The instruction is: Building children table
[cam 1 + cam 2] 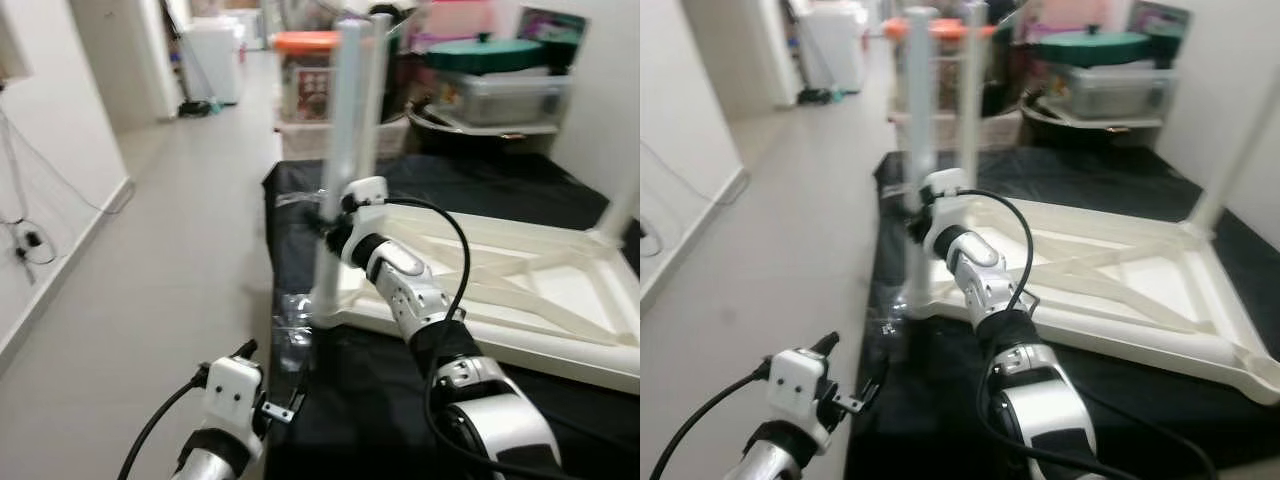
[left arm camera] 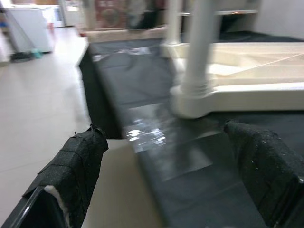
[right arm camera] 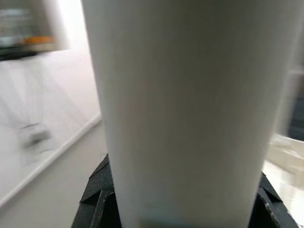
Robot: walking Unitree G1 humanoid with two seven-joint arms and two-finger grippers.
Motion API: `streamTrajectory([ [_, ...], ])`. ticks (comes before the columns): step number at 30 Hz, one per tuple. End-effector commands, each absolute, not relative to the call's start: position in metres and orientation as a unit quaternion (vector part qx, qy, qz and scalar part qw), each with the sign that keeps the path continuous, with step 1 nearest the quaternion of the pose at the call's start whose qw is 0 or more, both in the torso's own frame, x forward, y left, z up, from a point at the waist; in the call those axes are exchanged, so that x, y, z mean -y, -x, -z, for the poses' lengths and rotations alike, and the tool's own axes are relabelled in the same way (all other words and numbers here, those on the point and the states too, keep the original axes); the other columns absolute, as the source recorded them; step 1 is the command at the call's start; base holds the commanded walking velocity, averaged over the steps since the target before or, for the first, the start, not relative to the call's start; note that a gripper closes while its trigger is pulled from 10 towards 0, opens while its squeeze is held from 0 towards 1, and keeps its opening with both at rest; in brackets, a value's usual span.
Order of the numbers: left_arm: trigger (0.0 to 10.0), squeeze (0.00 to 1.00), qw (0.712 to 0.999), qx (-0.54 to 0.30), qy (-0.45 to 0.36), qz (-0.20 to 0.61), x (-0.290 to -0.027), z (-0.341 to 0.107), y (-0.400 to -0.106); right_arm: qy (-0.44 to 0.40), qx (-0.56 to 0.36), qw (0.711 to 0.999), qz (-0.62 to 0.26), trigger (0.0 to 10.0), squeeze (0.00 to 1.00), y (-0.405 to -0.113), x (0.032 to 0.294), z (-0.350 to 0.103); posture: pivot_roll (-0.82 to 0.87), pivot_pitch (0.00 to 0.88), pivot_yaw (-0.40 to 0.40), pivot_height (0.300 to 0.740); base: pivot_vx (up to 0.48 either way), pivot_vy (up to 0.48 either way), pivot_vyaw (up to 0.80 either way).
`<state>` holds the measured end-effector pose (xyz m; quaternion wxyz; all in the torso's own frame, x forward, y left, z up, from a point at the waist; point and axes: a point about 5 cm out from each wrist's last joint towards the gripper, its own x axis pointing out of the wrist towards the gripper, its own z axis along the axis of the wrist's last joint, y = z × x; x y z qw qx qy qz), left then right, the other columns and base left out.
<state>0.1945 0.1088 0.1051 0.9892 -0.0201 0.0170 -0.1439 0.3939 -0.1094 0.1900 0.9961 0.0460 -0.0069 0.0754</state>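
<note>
Tabletop lies upside down on black surface. Right pincer pinches upright leg at near-left corner. Left pincer, fingers spread, hangs low beside surface edge.

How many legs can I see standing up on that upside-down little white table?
3: near-corner leg held by the right tool; a second leg just behind it; a third at the far right corner. A fourth may lie outside the frame.
</note>
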Motion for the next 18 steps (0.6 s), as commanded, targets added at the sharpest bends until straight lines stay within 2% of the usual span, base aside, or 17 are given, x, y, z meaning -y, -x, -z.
streamTrajectory([
  [1,10.0,0.00,0.989,-0.024,0.019,0.142,-0.110,-0.102,-0.195,-0.078,-0.068,0.993,0.048,0.0,0.00,-0.383,0.139,-0.149,0.03,0.000,-0.011,0.740,0.000,0.000,0.00],
  [5,10.0,0.00,0.989,-0.023,0.019,0.142,-0.109,-0.103,-0.195,-0.084,-0.069,0.992,0.069,0.0,0.00,-0.379,0.138,-0.148,0.03,0.000,-0.014,0.740,0.000,0.000,0.00],
  [8,10.0,0.00,0.990,-0.023,0.019,0.141,-0.109,-0.103,-0.195,-0.097,-0.070,0.989,0.082,0.0,0.00,-0.370,0.125,-0.145,0.02,0.000,-0.013,0.740,0.000,0.000,0.00],
  [9,10.0,0.00,0.990,-0.023,0.020,0.141,-0.109,-0.103,-0.195,-0.123,-0.063,0.990,0.032,10.0,0.00,-0.370,0.102,-0.149,0.02,0.000,-0.013,0.740,0.000,0.000,0.00],
  [11,10.0,0.00,0.990,-0.023,0.020,0.141,-0.109,-0.103,-0.195,-0.123,-0.063,0.990,0.032,10.0,0.00,-0.370,0.102,-0.149,0.02,0.000,-0.013,0.740,0.000,0.000,0.00],
  [12,10.0,0.00,0.990,-0.023,0.020,0.141,-0.109,-0.103,-0.195,-0.135,-0.041,0.990,-0.010,10.0,0.65,-0.371,0.093,-0.155,0.02,0.000,-0.013,0.740,0.000,0.000,0.00],
  [13,10.0,0.00,0.990,-0.023,0.020,0.141,-0.109,-0.103,-0.195,-0.135,-0.041,0.990,-0.010,10.0,0.65,-0.371,0.093,-0.155,0.02,0.000,-0.013,0.740,0.000,0.000,0.00],
  [14,10.0,0.00,0.990,-0.023,0.021,0.140,-0.109,-0.103,-0.195,-0.138,-0.016,0.990,-0.027,10.0,1.00,-0.373,0.088,-0.162,0.02,0.000,-0.013,0.740,0.000,0.000,0.00],
  [15,10.0,0.00,0.990,-0.023,0.021,0.140,-0.109,-0.103,-0.196,-0.140,0.028,0.986,-0.089,10.0,1.00,-0.376,0.081,-0.176,0.02,0.000,-0.013,0.740,0.000,0.000,0.00],
  [16,10.0,0.00,0.990,-0.023,0.021,0.140,-0.109,-0.103,-0.196,-0.156,0.031,0.978,-0.135,10.0,0.00,-0.378,0.077,-0.180,0.01,0.000,-0.011,0.740,0.000,0.000,0.00],
  [18,10.0,0.00,0.990,-0.023,0.021,0.140,-0.109,-0.103,-0.196,-0.169,0.031,0.971,-0.167,10.0,0.00,-0.378,0.075,-0.182,0.01,0.000,-0.011,0.740,0.000,0.000,0.00],
])
